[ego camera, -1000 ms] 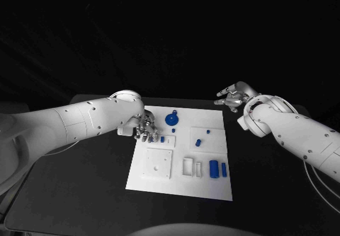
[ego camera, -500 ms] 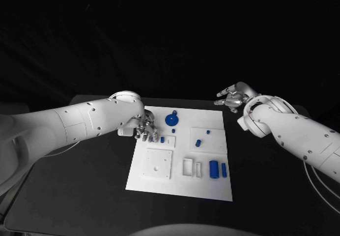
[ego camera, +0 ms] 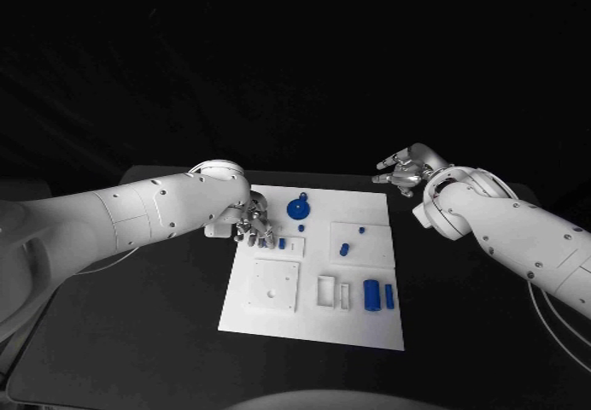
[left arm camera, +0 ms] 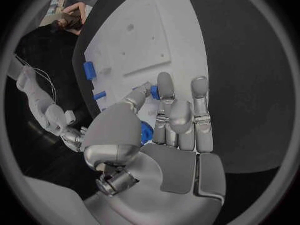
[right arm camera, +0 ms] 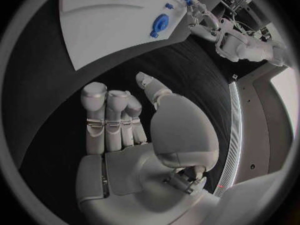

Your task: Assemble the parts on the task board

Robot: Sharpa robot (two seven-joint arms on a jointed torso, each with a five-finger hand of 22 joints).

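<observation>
The white task board (ego camera: 323, 320) lies mid-table. My left hand (ego camera: 250, 224) is low over its left edge. In the left wrist view its thumb and a fingertip (left arm camera: 165, 86) pinch a small blue part (left arm camera: 154, 91), which sits on the board by the hand (ego camera: 282, 243). A round blue part (ego camera: 298, 207) is just beyond that hand. Other small blue parts (ego camera: 345, 248) stand mid-board, and two longer ones (ego camera: 372, 294) lie near the right edge. My right hand (ego camera: 406, 168) hovers off the board's far right corner, holding nothing, fingers loosely apart (right arm camera: 115, 120).
A raised white square plate (ego camera: 277, 282) and a rectangular slot frame (ego camera: 326, 289) occupy the board's near half. Black table (ego camera: 136, 325) surrounds the board on both sides. The right wrist view shows the board (right arm camera: 94, 15), the round part (right arm camera: 160, 24) and my left hand (right arm camera: 203, 20).
My left hand has barely shifted at the board's left edge. The right hand and the parts on the board stay where they were.
</observation>
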